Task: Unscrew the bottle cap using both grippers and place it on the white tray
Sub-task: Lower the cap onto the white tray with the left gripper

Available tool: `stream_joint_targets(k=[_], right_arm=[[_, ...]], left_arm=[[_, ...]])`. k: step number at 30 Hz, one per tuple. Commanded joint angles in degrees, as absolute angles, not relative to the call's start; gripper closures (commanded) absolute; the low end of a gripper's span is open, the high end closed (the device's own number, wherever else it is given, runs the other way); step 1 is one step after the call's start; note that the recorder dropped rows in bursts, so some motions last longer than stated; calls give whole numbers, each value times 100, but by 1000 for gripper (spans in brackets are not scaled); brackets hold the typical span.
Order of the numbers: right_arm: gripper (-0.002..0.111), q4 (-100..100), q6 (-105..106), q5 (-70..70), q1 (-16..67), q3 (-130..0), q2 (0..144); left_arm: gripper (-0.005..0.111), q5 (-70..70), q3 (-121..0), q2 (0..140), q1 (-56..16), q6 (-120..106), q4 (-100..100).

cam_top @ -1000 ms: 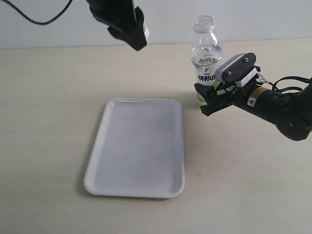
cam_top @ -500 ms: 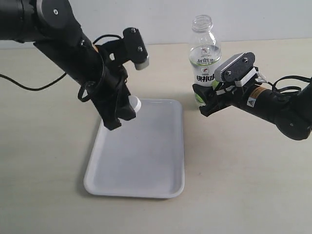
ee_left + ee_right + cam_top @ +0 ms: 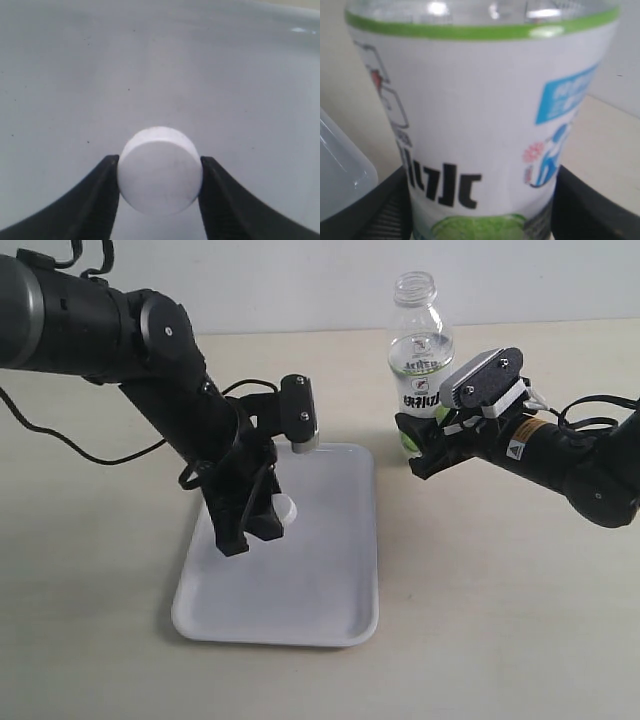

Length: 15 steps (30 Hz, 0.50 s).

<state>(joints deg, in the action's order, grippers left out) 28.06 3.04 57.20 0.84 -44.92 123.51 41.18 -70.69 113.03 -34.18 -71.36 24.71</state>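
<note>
The white bottle cap [image 3: 284, 508] [image 3: 160, 170] sits pinched between the black fingers of my left gripper [image 3: 268, 523] [image 3: 160, 187], low over the white tray [image 3: 320, 570] [image 3: 160, 65]; I cannot tell if the cap touches the tray. The clear bottle [image 3: 421, 350] [image 3: 480, 125] stands upright with its neck uncapped, beyond the tray's far right corner. My right gripper [image 3: 418, 445] [image 3: 480, 210], the one with the white block, is shut on the bottle's lower labelled body, one finger on each side.
The beige table [image 3: 500, 620] extends around the tray, with a pale wall behind it. A black cable [image 3: 90, 450] trails from the left arm across the table's left side.
My left arm has come down from above the table's back and lowered the cap over the tray's upper left part. The right gripper and bottle have stayed still.
</note>
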Motion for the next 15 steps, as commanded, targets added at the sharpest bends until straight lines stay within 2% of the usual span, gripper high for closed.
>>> stream_joint_targets(k=[1, 15], right_arm=[[108, 2698, 347, 5965, 69, -4506, 12262], [108, 2698, 380, 5965, 69, -4506, 12262]], left_arm=[[107, 3943, -7070, 11533, -3490, -7170, 2463], [107, 3879, -7083, 11680, -3623, -7158, 2384]])
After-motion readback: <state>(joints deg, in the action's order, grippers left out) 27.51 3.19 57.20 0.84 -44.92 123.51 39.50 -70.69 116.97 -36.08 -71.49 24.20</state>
